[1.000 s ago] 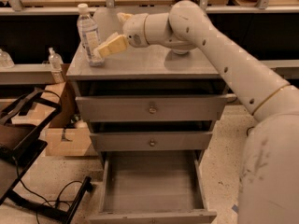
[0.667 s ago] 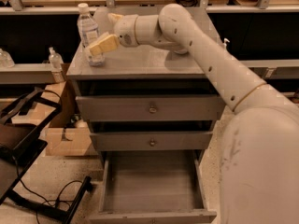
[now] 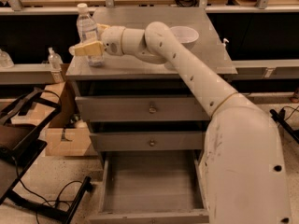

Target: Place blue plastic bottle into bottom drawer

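Note:
The blue plastic bottle (image 3: 87, 28), clear with a white cap, stands upright at the left end of the grey cabinet top (image 3: 140, 69). My gripper (image 3: 84, 43) is at the bottle's lower half, open, with one yellowish finger (image 3: 86, 49) passing in front of the bottle and the other behind it. The arm reaches in from the lower right across the cabinet top. The bottom drawer (image 3: 149, 185) is pulled out and its flat grey inside is bare.
A white bowl (image 3: 183, 34) stands on the cabinet top behind my arm. The two upper drawers (image 3: 149, 108) with round knobs are shut. A small pump-top bottle (image 3: 54, 59) stands on a shelf at the left. A cardboard box (image 3: 65, 136) and a black frame (image 3: 21, 139) are on the floor at the left.
My gripper has moved left along the cabinet top, from beside the bottle to around its lower half. The bottle has stayed upright in place.

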{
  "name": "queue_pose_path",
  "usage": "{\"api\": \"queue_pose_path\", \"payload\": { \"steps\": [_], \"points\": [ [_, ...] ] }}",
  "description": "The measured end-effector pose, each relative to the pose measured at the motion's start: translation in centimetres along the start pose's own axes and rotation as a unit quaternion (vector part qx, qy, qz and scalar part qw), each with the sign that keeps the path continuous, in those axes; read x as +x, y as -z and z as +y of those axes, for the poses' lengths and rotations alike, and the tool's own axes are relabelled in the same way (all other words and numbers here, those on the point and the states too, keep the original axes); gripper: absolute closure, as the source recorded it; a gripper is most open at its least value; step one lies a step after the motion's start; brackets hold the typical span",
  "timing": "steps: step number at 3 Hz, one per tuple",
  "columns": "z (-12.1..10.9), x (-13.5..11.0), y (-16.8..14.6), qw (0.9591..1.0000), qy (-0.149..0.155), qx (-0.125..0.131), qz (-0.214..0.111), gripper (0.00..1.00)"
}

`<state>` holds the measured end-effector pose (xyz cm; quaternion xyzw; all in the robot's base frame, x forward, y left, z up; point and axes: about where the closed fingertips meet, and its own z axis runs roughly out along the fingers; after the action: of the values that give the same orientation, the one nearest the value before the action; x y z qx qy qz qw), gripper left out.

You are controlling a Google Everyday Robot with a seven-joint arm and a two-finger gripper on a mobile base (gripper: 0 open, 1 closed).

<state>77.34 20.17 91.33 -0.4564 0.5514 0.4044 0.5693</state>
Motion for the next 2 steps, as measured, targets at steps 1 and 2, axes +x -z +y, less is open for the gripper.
{"api": "queue_pose_path", "payload": {
  "steps": [1, 2],
  "points": [
    [0.1, 0.5, -1.7, 0.9995, -0.013, -0.002, -0.027, 0.41],
    [0.0, 0.9, -2.8, 0.9992, -0.018, 0.0, -0.035, 0.65]
  ]
}}
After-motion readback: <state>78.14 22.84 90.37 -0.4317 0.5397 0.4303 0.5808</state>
